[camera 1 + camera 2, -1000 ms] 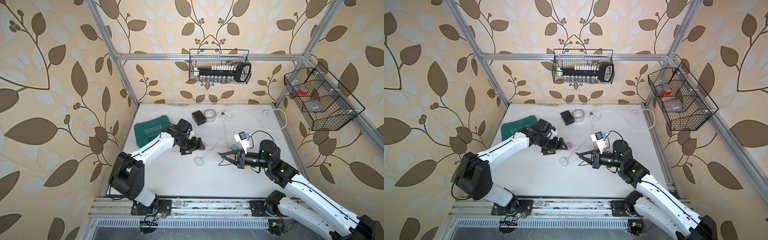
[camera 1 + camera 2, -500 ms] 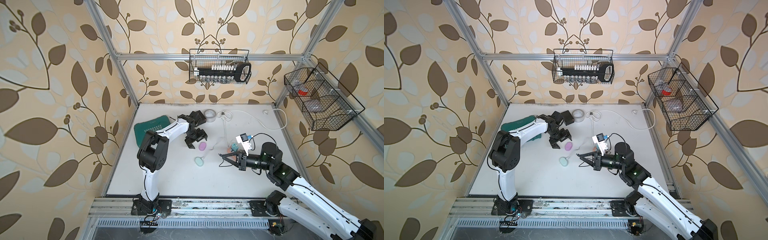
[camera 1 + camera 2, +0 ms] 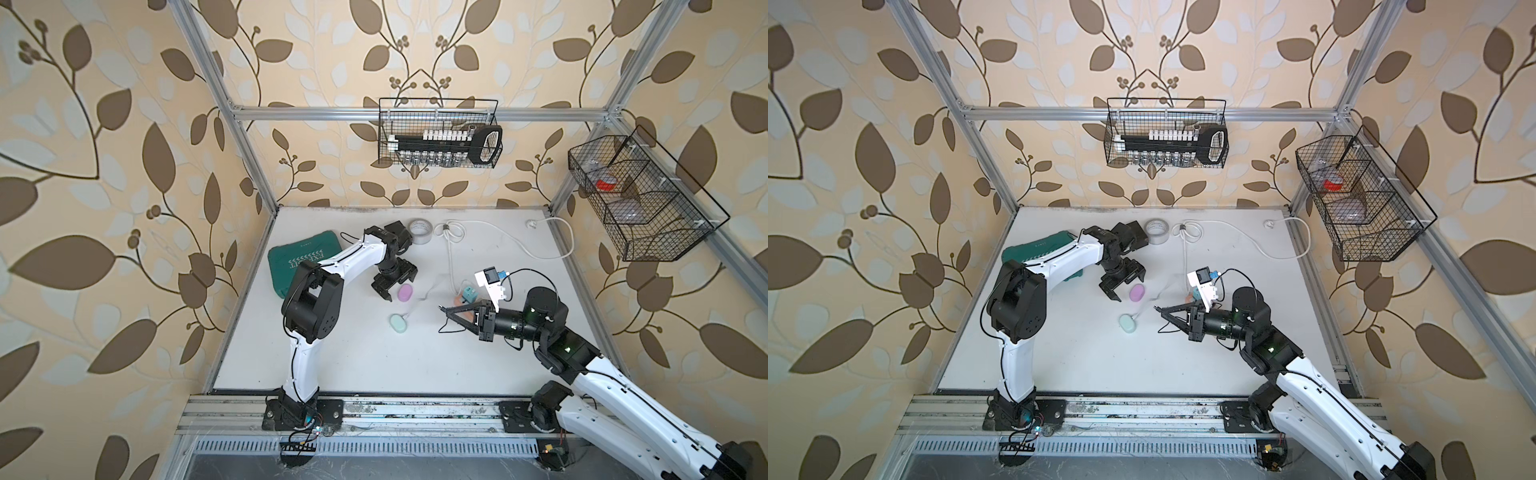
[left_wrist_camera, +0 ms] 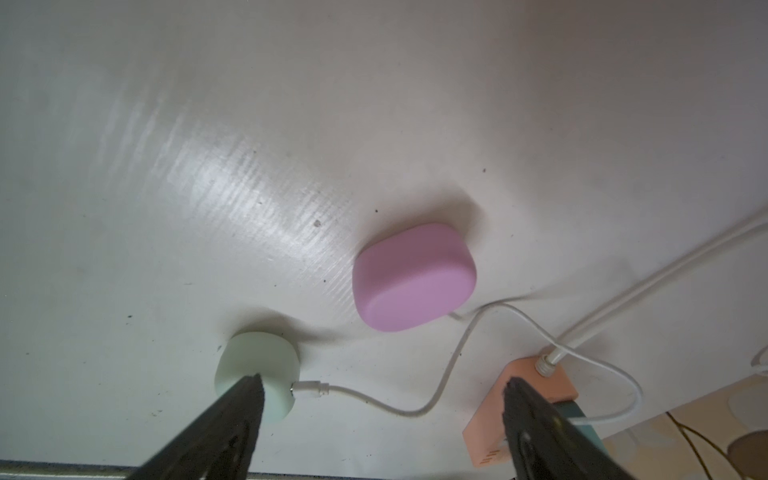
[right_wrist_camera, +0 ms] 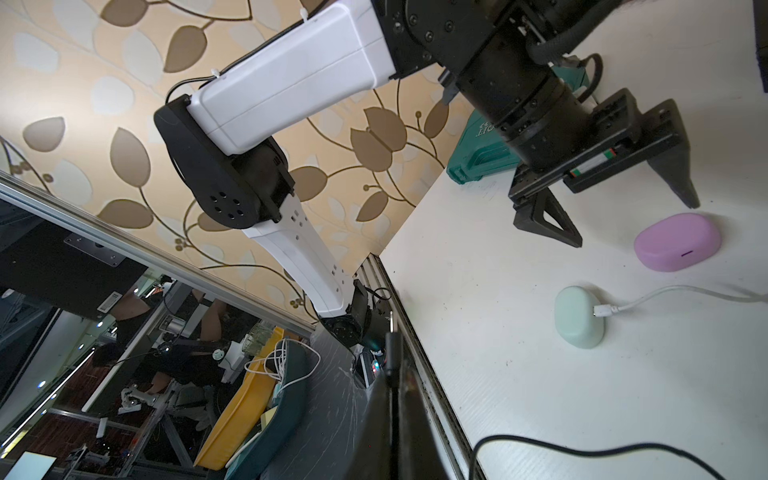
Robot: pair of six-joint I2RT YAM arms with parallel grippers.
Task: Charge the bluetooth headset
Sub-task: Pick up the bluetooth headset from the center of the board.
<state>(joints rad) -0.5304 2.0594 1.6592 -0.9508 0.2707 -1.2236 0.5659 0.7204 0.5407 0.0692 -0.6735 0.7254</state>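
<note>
Over the last second the left arm has swung from elbow raised and out to the left to leaning forward over the table with its elbow lower. The left gripper [image 3: 400, 286] now comes at the pink earbud case [image 3: 405, 293] from its 11 o'clock rather than its 9, while the right arm has hardly shifted. The left jaws stand wide and empty, one jaw just beside the case and not yet straddling it. The right gripper [image 3: 442, 308] is clenched; in its wrist view a thin black plug [image 5: 392, 345] seems pinched at the tips, with a black cable [image 5: 582, 451] trailing below. The pink case lies flat near the middle of the table [image 3: 374, 365]. The mint case [image 3: 399, 323] at its 6 o'clock already carries a white cable [image 4: 415, 411], so the pink one is probably the one to feed. To do this well, bring the open jaws across the case's narrow sides and close gently so the smooth shell does not squirt out. Then turn its port toward 4 o'clock, where the plug waits; that port shows as a small dark slot. A run of the white cable meets the case's edge on the side of the orange charger block [image 4: 486, 424] at 3 o'clock and could snag or drag. The green pouch [image 3: 299, 266] and tape roll [image 3: 419, 230] lie well apart.
</note>
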